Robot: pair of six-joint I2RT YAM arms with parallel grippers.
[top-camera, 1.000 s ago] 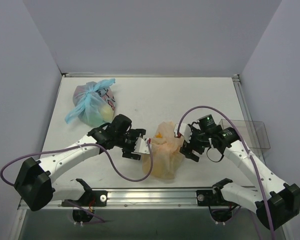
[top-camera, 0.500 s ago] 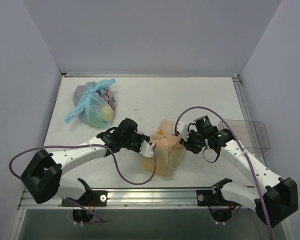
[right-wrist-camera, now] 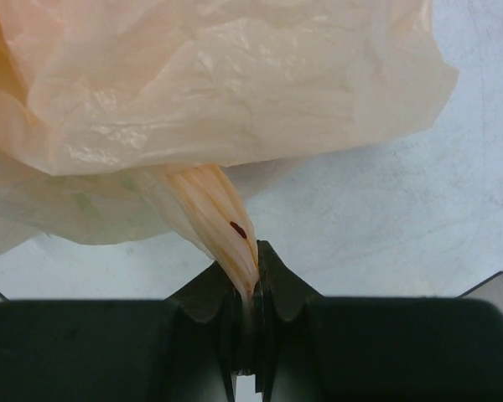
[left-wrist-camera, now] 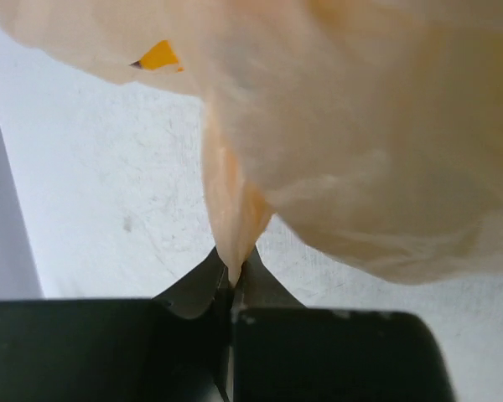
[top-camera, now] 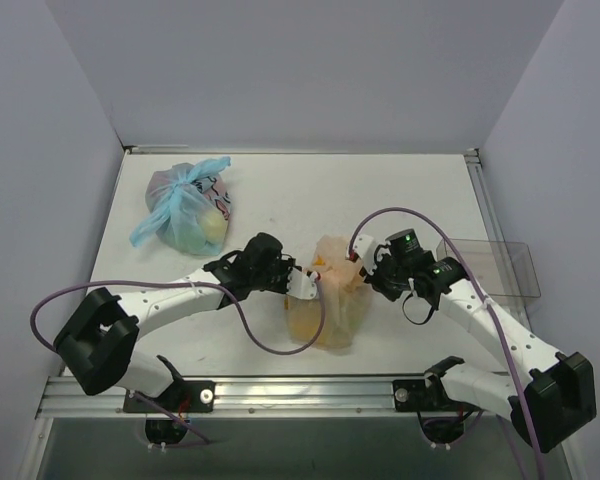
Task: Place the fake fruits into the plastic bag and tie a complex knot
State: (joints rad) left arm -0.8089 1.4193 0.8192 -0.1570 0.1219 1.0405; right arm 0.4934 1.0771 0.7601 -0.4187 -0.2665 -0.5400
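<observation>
The peach-orange plastic bag (top-camera: 332,300) stands bunched on the white table between my two arms. My left gripper (top-camera: 307,286) is shut on a pinched fold of the plastic bag (left-wrist-camera: 235,209) at its left side. My right gripper (top-camera: 361,274) is shut on a gathered, pleated strip of the plastic bag (right-wrist-camera: 218,209) at its right side. The film runs straight into the closed left gripper (left-wrist-camera: 233,280) and right gripper (right-wrist-camera: 251,289). The bag's film hides the fake fruits. No knot shows in the peach-orange bag.
A clear bag with light-blue tied handles (top-camera: 185,208) lies at the back left, a yellow-green fruit inside it. A clear plastic box (top-camera: 495,268) sits at the table's right edge. The metal rail (top-camera: 300,392) runs along the near edge.
Both grippers moved inward to the peach-orange bag and went from open to shut, each pinching film on its own side. The bag keeps about the same height and width.
</observation>
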